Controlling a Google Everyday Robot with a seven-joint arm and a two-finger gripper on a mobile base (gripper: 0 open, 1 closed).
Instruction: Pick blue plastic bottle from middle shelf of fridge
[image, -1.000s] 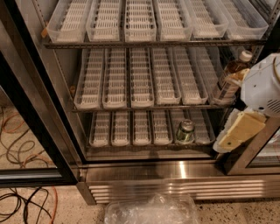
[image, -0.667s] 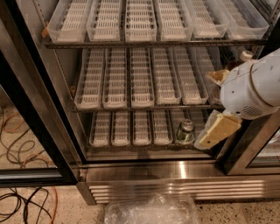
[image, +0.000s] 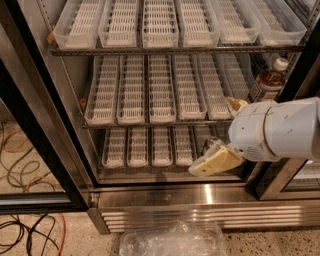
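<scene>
— Where is the robot's two-finger gripper (image: 214, 135)?

— It is in front of the tall glass-door fridge (image: 165, 200), towards its right side, level with the gap between the two lower racks. Its cream fingers (image: 216, 162) stand wide apart with nothing between them. One slants down-left over the lowest rack, and the other sits by the front right corner of the middle shelf (image: 150, 122), a thin wire rack carrying long clear white-ribbed trays.

— And the slim clear plastic bottle of dark brown liquid (image: 269, 82)?

— It stands upright with its white cap on, at the far right end of that middle shelf, partly hidden by the black door frame (image: 305, 65). It is above and to the right of the gripper, near the upper finger but apart from it.

— What else is there?

— A short can (image: 209, 145) stands on the lowest rack, mostly hidden behind the lower finger. Crumpled clear plastic (image: 172, 240) lies on the floor below the steel base, and orange and black cables (image: 20, 155) lie to the left.
</scene>
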